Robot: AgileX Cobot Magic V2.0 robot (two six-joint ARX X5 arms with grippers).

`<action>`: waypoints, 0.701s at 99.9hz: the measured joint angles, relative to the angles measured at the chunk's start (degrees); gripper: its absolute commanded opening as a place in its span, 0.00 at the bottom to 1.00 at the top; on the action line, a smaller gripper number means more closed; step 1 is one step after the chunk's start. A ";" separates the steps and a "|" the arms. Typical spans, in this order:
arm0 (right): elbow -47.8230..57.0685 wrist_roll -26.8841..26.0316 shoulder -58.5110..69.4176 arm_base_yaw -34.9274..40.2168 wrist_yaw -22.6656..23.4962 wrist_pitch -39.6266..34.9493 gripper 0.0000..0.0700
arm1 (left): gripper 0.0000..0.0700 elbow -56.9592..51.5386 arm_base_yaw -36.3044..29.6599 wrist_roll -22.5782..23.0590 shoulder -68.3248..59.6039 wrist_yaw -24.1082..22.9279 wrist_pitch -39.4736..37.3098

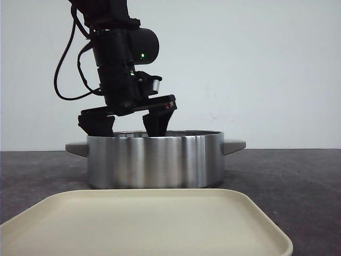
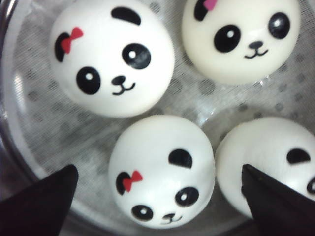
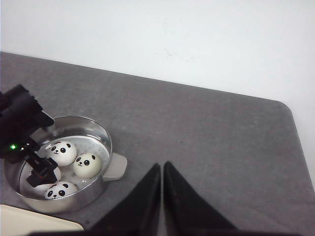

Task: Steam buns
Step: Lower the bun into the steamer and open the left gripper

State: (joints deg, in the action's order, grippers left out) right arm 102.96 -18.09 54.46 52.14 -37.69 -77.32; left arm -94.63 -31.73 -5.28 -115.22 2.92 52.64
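Evidently the four buns [image 2: 161, 172] all lay inside the steel pot [image 1: 154, 160] at the middle of the front view, on its perforated liner, so loading looked finished. The left claw [image 1: 128, 124] hung over the rim, fingers apart, holding nothing. The right claw [image 3: 162, 196] was pressed together, well apart. The tray [image 1: 144, 224] stood bare in the foreground; no lid showed.

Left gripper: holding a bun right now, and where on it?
Nothing held. The left gripper is open over the pot, fingers either side of one bun without touching. The right gripper is shut and empty.
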 measured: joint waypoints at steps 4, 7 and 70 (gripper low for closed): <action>0.00 -0.04 0.00 0.00 0.00 0.00 0.00 | 1.00 -0.96 0.11 -0.02 0.00 -0.11 1.31; 0.00 -0.11 0.00 0.00 0.00 0.00 0.00 | 1.00 -1.97 0.20 -0.02 0.00 -0.17 2.43; -7.41 -0.24 -0.17 3.39 -2.84 10.29 0.01 | 0.07 -28.26 -1.70 -1.05 25.92 -0.50 10.34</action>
State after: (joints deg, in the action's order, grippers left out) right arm 95.55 -18.33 54.28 55.53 -40.53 -67.02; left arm -122.89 -33.43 -6.33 -89.30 2.42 62.98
